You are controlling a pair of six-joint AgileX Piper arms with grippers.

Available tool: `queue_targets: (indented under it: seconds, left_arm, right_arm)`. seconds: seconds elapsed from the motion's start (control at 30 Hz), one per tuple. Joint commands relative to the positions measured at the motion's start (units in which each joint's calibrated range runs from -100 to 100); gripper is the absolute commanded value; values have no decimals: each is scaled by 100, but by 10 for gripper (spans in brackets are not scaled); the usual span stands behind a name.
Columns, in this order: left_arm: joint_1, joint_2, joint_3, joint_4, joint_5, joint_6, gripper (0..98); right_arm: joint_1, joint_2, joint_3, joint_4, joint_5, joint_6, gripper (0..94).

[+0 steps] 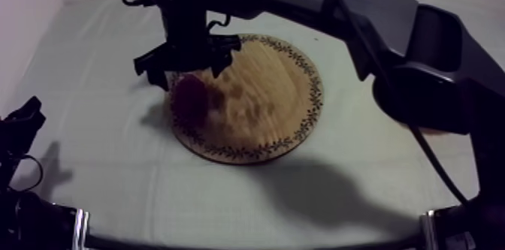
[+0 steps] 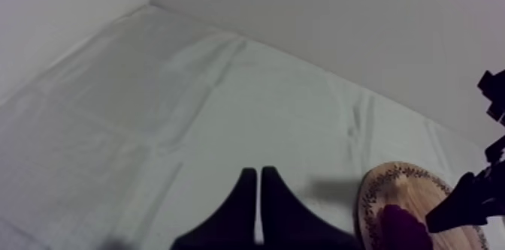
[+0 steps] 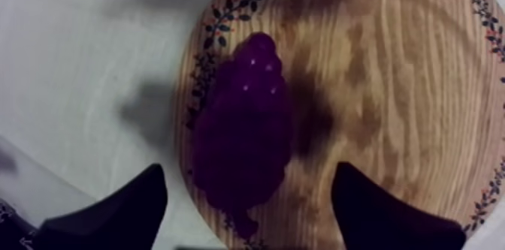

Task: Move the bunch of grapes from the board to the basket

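Right arm [image 1: 361, 13] is smooth dark grey, its end effector [image 1: 188, 67] black.

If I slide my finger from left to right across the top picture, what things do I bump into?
left gripper → bunch of grapes, on the board's left side → the bare middle of the wooden board

Top: high, slanting down. Left wrist: low, far from round patterned-rim wooden board [image 2: 407, 189]. Right wrist: close above it.
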Motion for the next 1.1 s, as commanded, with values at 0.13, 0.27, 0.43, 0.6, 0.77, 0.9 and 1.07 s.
queue_targets:
  seconds: [0.13, 0.27, 0.43, 0.6, 0.77, 0.9, 1.07]
  left_arm:
    - [2, 2, -4, 1, 0, 1, 0]
    - [2, 2, -4, 1, 0, 1, 0]
    - [2, 2, -4, 1, 0, 1, 0]
    - [2, 2, -4, 1, 0, 1, 0]
    - [2, 2, -4, 1, 0, 1, 0]
    - [2, 2, -4, 1, 0, 1, 0]
    - [2, 2, -4, 1, 0, 1, 0]
  right_arm:
    - [-46, 362, -147, 13, 17, -25, 618]
    - [-83, 533, -192, 22, 18, -58, 613]
    - [-108, 743, -328, 66, 24, -122, 602]
    - [-88, 933, -532, 104, 26, -149, 593]
    - [-71, 1076, -670, 144, 26, -156, 578]
    - [-57, 1159, -736, 162, 23, -133, 537]
    - [-50, 1212, -878, 163, 12, -50, 402]
